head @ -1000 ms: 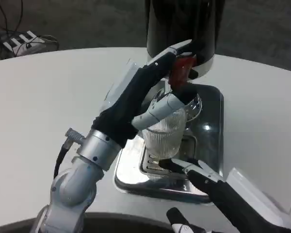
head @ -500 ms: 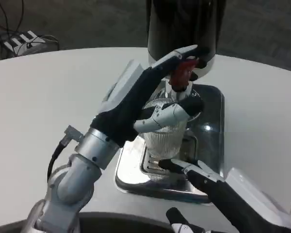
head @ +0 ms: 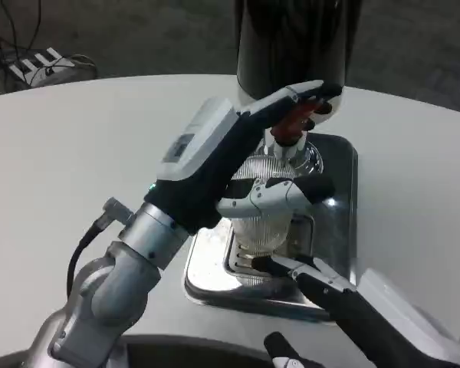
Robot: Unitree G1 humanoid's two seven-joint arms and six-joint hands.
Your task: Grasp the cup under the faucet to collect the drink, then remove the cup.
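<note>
My left hand (head: 241,157) is up at the red tap lever, above the cup (head: 264,215) on the tray (head: 333,230). My right hand (head: 345,303) waits near, fingers spread, holding nothing.

Ribbed cup (head: 262,222): left side hidden behind left robot hand (head: 238,153). Dispenser (head: 295,42): top cropped. Right robot hand (head: 345,307): cut by lower edge.

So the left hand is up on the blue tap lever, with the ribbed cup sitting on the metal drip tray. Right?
Not quite: the head view shows the lever is red, not blue. The left hand does reach up to it, and the ribbed cup sits on the metal drip tray.
</note>
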